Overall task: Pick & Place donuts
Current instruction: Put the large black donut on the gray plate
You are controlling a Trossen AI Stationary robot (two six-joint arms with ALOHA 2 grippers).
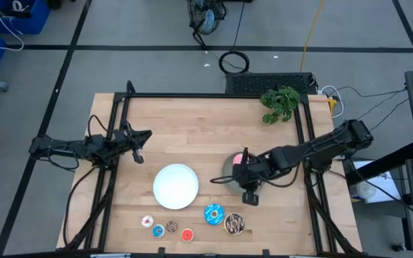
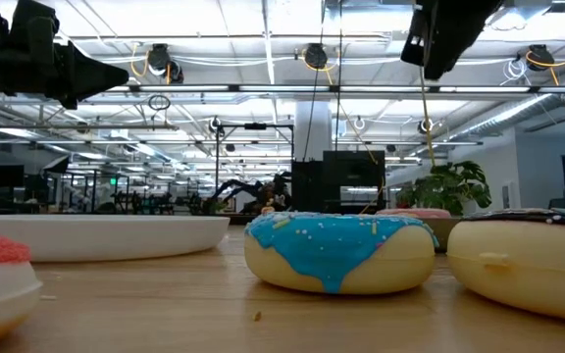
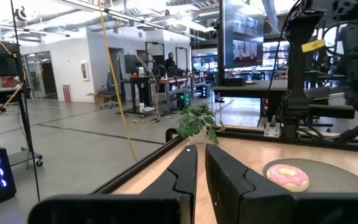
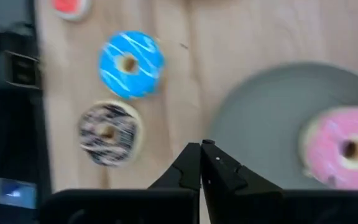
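The white plate [image 1: 176, 186] sits near the front middle of the wooden table [image 1: 192, 122] and serves as the landmark here. Just right of it lies the grey plate [image 1: 229, 169], with the pink donut [image 1: 236, 159] resting on it. The right gripper [image 1: 236, 174] hangs over that grey plate, fingers pressed together and holding nothing; in the right wrist view the pink donut [image 4: 347, 148] lies to one side of the closed fingertips, apart from them.

Forward and right of the white plate lie 2 larger donuts on bare wood: the blue donut [image 1: 214, 213] and, just beside it, the chocolate donut [image 1: 234, 224] with white drizzle. Straight in front of the white plate sit 4 minis close together: the white-pink mini [image 1: 148, 222], the blue mini [image 1: 158, 231], the brown mini [image 1: 172, 226] and the red mini [image 1: 187, 234].

The left gripper [image 1: 139, 145] waits well left of the white plate, above the table, fingers nearly closed and empty. A potted plant [image 1: 279, 103] stands at the far right corner, well clear of both arms.
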